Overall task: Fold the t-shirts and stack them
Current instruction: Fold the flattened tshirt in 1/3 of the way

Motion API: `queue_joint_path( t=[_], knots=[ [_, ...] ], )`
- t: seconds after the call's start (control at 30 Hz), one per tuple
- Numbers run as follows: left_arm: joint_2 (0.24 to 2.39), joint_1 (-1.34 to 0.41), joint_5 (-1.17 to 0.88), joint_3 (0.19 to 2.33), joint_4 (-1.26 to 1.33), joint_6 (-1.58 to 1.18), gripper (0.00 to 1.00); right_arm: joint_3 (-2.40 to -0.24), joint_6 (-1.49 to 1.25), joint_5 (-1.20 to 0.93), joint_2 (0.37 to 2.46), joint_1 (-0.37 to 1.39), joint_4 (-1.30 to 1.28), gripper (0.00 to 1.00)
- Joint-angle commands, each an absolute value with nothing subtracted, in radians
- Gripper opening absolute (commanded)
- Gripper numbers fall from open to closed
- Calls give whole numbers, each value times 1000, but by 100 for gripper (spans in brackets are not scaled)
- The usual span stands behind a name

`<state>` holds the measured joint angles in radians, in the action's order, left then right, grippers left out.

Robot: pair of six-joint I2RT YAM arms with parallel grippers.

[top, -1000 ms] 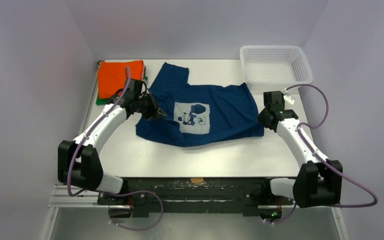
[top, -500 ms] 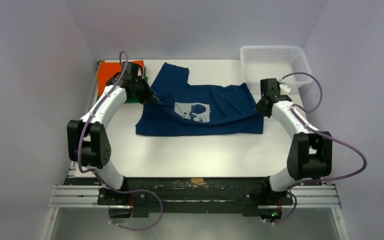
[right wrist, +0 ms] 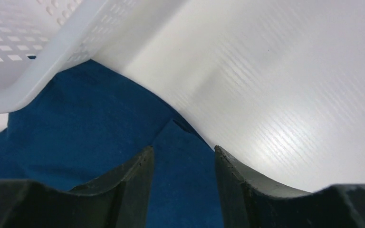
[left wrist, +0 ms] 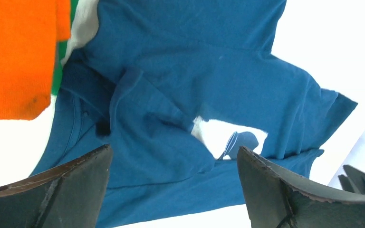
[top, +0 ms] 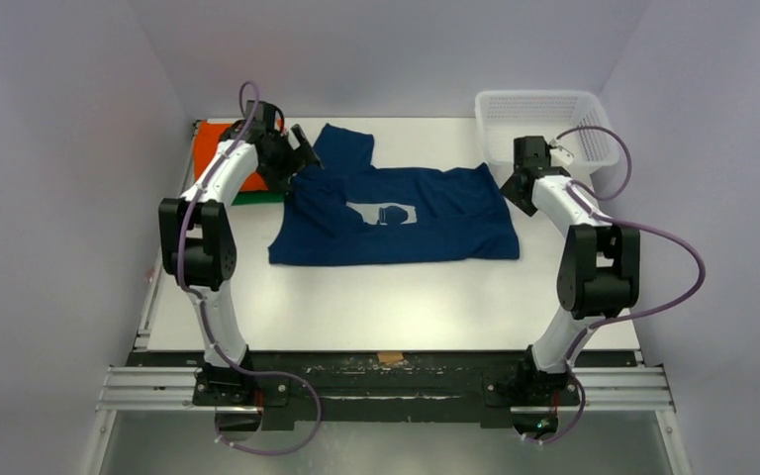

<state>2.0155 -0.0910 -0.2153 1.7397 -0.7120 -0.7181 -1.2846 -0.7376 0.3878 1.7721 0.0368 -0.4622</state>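
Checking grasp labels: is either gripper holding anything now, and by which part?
Nothing is held. The left gripper hangs wide open above the navy t-shirt; the right gripper, also open, sits over its edge by the basket.

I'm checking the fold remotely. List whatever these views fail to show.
1. Print on the navy shirt: top and left wrist views, mostly covered by a folded-over flap.
2. Green shirt: only a sliver shows from under the orange shirt.
3. Basket: right wrist view, cut off by the frame's top and left edges.
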Motion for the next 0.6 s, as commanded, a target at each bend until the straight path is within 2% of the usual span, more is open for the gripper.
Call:
queue_joint_path(
  t=[0.0, 0.2, 0.33, 0.5, 0.57],
  knots=[
    [1869, -97, -235, 1620, -708, -668, 100, -1270, -724, 431, 1674, 33, -462, 49],
    [1515, -127, -69, 1172, -655, -677, 100, -986, -733, 331, 1497, 40, -411, 51],
    [1378, -119, 40, 949, -623, -743, 100, -822, -766, 327, 1393, 39, -337, 51],
    [1417, -83, 54, 887, -560, -773, 96, -785, -758, 286, 1432, 38, -286, 47],
    [1492, -70, 33, 917, -548, -772, 90, -794, -760, 286, 1473, 39, -275, 46]
  ],
)
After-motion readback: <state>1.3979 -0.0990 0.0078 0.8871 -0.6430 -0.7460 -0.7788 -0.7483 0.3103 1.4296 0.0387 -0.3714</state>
